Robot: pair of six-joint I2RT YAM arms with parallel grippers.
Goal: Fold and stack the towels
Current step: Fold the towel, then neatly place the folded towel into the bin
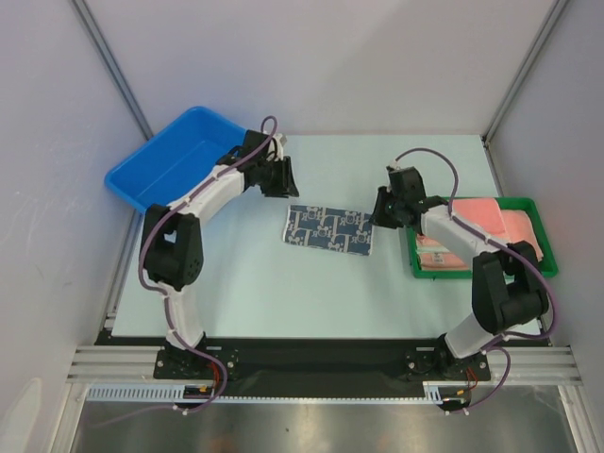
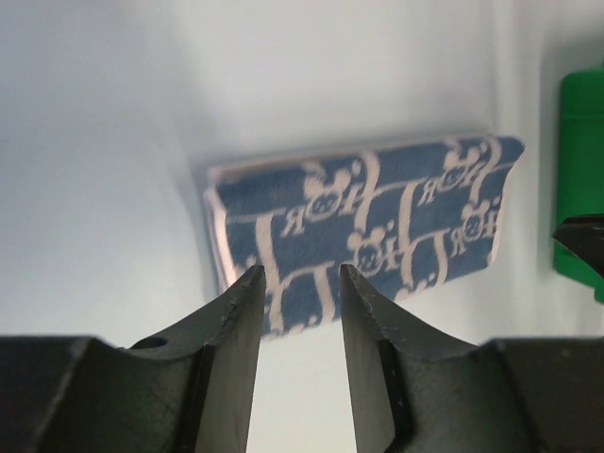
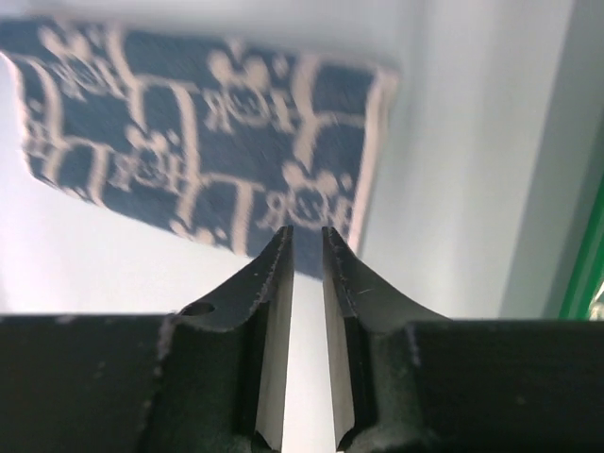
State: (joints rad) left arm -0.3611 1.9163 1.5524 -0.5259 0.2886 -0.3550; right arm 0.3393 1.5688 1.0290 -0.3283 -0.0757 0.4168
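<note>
Centrally on the pale, smooth worktop (image 1: 245,274) lay the blue-and-white towel (image 1: 330,229), a folded rectangle w/ soft nap, pale mouse-head figures and a light hem, between the two grippers. Left gripper (image 2: 300,274) was near its left end, rigid black fingers (image 2: 236,321) moderately apart, nothing between them. Right gripper (image 3: 304,231) was by the right end, open only a thin slit, also holding nothing. Salmon-pink towels (image 1: 486,215) lay in the green plastic tray (image 1: 547,255) at right. Blue plastic bin (image 1: 160,170) stood at far left.
</note>
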